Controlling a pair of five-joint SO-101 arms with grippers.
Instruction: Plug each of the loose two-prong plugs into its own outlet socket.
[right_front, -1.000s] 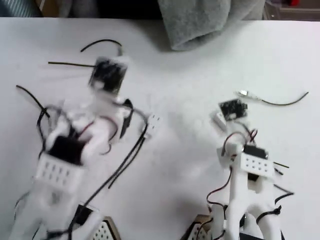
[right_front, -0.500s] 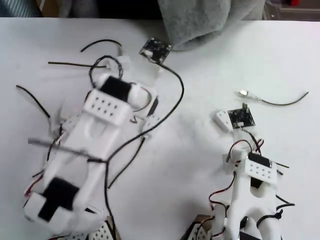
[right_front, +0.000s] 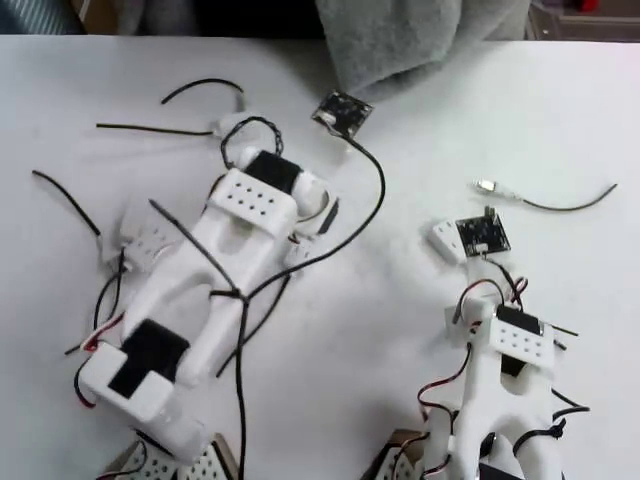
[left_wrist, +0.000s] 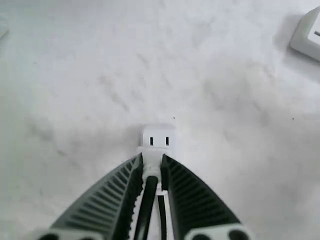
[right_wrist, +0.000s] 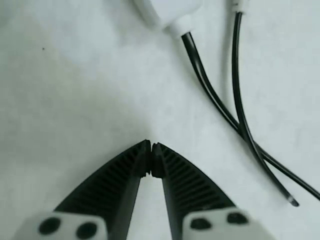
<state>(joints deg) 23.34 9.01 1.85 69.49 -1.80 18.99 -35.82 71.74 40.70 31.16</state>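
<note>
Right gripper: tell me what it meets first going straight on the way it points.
Probably the bare table top, just below the shut right gripper. Height is hard to judge.

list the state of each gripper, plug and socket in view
left gripper: fingers shut on the corded socket
corded socket: held, both slots empty
right gripper: fingers shut, holding nothing
white block: loose on the table
white connector: loose on the table, ungripped
cable plug: unplugged, lying on the table
</note>
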